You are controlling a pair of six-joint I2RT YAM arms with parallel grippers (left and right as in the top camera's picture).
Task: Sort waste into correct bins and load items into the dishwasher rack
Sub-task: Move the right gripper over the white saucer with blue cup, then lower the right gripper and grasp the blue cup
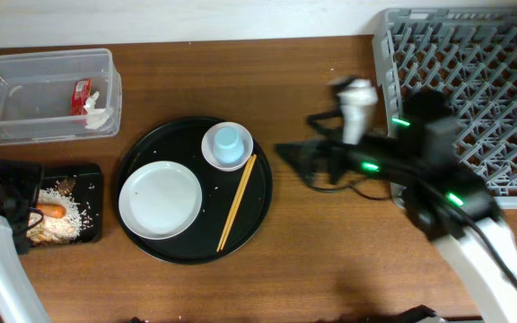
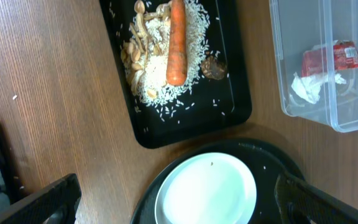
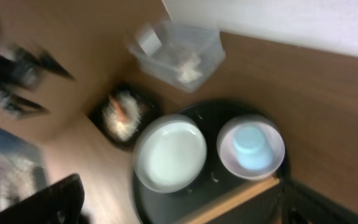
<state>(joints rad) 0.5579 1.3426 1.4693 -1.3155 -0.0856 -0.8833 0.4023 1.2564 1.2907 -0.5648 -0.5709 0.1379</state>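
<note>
The clear tub (image 1: 48, 67) at the back left holds a red sachet (image 2: 331, 59) and a crumpled tissue (image 2: 312, 87). In the shallow black tray (image 1: 88, 179) lie rice scraps (image 2: 160, 81), a carrot (image 2: 176, 43) and a brown lump (image 2: 214, 68). On the round black tray (image 1: 196, 235) are a white plate (image 1: 160, 199) and a small white dish (image 1: 214, 157) with a pale-blue cup (image 1: 228, 141) in it. My left gripper (image 2: 179, 205) hangs open over the shallow black tray, holding nothing. My right gripper (image 1: 290, 157), blurred, is open and empty just right of the round tray. The grey rack (image 1: 474, 81) fills the back right.
A pair of wooden chopsticks (image 1: 237, 201) lies on the round tray, right of the plate. A few rice grains are scattered on the wood beside the black tray. My right arm stretches from the front right past the rack's near corner.
</note>
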